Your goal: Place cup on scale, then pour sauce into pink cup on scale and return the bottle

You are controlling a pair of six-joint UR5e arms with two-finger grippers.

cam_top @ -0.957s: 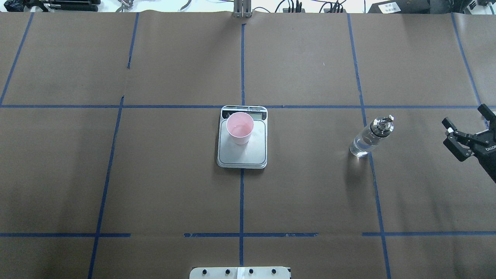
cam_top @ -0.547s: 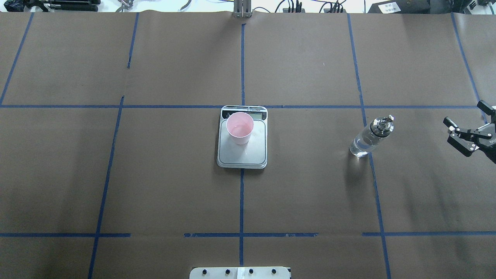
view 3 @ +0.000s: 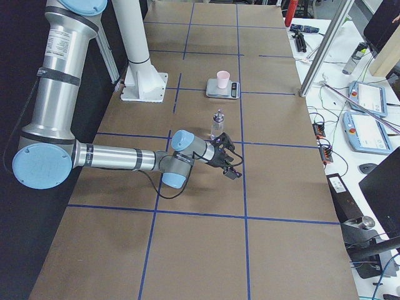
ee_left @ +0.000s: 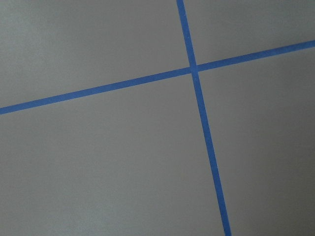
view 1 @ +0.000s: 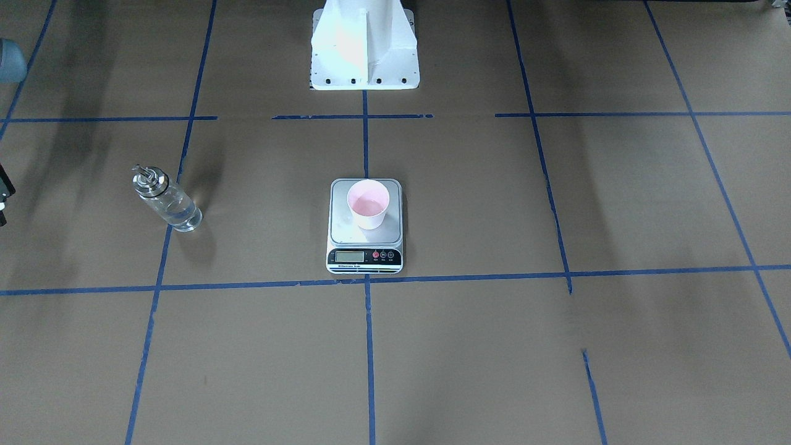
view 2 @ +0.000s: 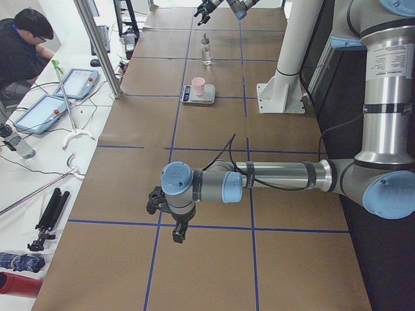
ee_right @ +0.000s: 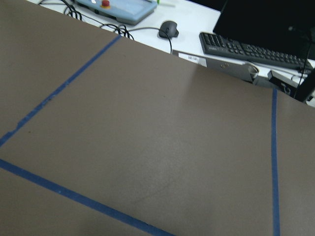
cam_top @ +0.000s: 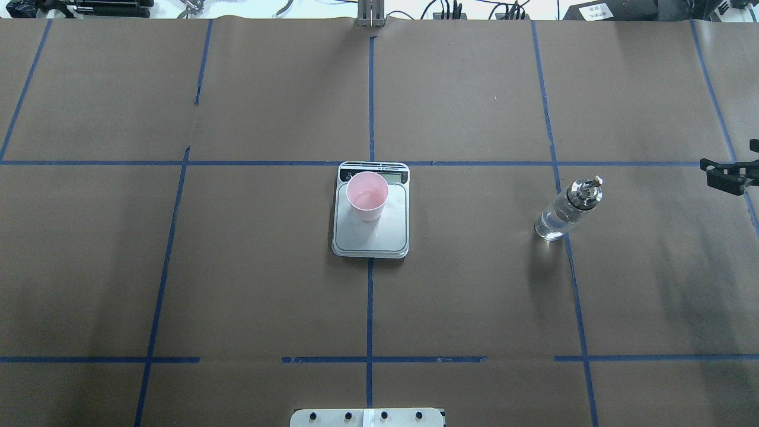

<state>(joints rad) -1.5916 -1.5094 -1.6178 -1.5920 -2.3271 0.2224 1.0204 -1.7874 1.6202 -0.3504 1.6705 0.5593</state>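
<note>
Since the small pale pink paper cup (cam_top: pixel 367 196) sits on the flat silver scale (cam_top: pixel 370 234) and the clear glass bottle (cam_top: pixel 566 210) stands apart, the empty right gripper (cam_top: pixel 728 176), spread wide, should retreat clear.

Brown paper-covered table (ee_right: pixel 162 147) fills most of the right wrist view, seen at a slant. Blue tape lines (ee_right: pixel 69 81) cross it: one towards the far edge, one along the near left corner, one down the right side. Beyond the far edge: black keyboard (ee_right: pixel 251 47), computer mouse (ee_right: pixel 168 29), grey pendant (ee_right: pixel 118 6) with a red button, cables.
</note>
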